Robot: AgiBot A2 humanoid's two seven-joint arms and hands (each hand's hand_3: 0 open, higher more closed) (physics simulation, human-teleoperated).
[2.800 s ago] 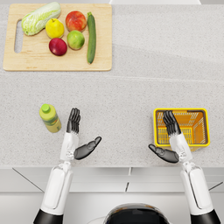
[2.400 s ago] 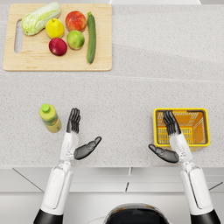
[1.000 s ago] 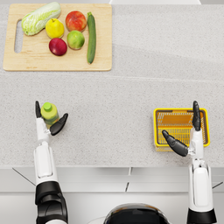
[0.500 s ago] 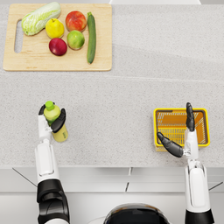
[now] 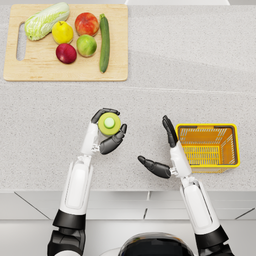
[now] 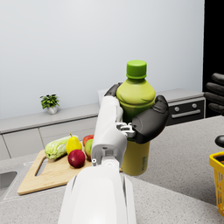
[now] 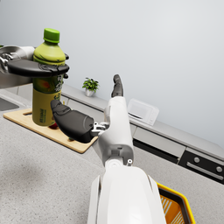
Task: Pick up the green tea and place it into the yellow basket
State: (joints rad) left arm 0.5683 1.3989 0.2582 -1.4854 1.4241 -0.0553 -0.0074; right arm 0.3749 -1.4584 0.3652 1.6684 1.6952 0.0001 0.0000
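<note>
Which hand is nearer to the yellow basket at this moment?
Right. The right hand is open just beside the yellow basket, on its near-left side. The left hand is farther off across the counter, holding the green tea.

Head view: camera high above, facing steeply down on the table point(image 5: 200, 65); both arms enter from the lower edge, cutting board point(image 5: 65, 75) at upper left, yellow basket point(image 5: 207, 145) at right of centre. Left wrist view: camera close on the left forearm, looking along it to the left hand point(image 6: 144, 122) and green tea point(image 6: 135, 118), with the board beyond. Right wrist view: close on the right forearm, facing the right hand point(image 7: 87, 118). All three views share the bottle and basket.
</note>
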